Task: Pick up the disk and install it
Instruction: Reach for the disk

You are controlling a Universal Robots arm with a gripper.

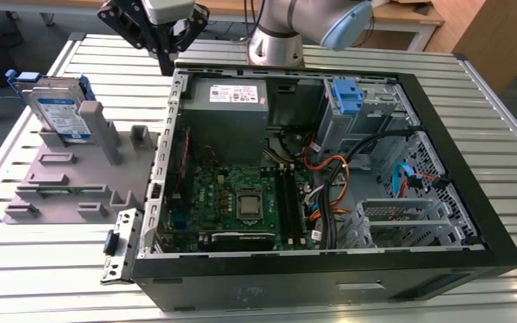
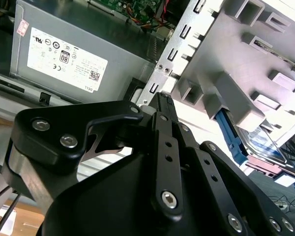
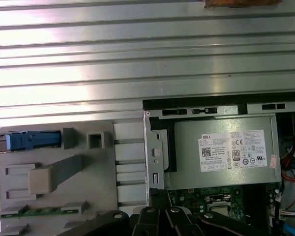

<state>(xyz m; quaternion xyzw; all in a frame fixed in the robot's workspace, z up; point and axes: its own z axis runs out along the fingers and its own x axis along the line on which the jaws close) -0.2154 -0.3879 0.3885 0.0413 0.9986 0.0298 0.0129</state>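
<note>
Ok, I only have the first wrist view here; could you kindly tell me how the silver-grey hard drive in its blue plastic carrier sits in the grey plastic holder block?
Observer: In the exterior view, the silver-grey hard drive in its blue plastic carrier stands on edge in a slot of the grey plastic holder block, with its white label showing.
Operator: Thank you. And where is the black gripper relative to it?
Observer: The black gripper hangs apart from the drive, to the exterior view's right of it, by the corner of the open black computer case next to the grey metal power supply box.
</note>
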